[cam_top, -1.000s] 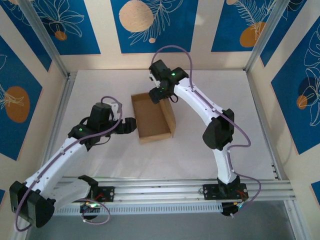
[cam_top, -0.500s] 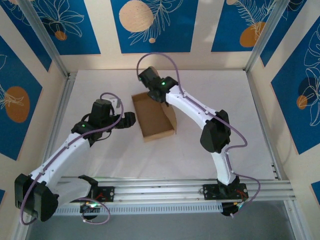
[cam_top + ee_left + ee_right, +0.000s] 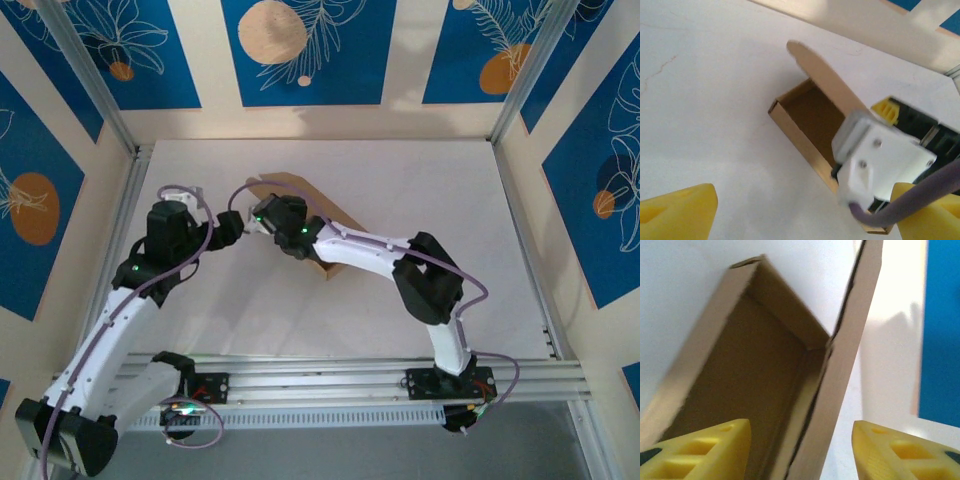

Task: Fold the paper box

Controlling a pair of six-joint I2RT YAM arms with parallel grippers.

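Note:
The paper box (image 3: 310, 192) is a shallow brown cardboard tray lying on the white table, partly covered by my right arm. In the left wrist view the paper box (image 3: 802, 112) lies open at an angle, with its lid flap (image 3: 826, 77) standing up along the far side. My right gripper (image 3: 263, 214) hangs over the box. Its yellow fingers (image 3: 702, 450) are apart, and the upright lid flap (image 3: 847, 355) stands between them without touching. My left gripper (image 3: 231, 226) is open just left of the box, holding nothing. Its fingertips (image 3: 680, 212) frame bare table.
The white table (image 3: 420, 180) is walled by blue-and-cream panels and metal posts. An aluminium rail (image 3: 330, 378) carrying both arm bases runs along the near edge. The right arm's white wrist housing (image 3: 880, 160) sits close in front of the left gripper.
My right arm has swung left and nearer over the box. The box has turned. My left arm has pulled back to the left.

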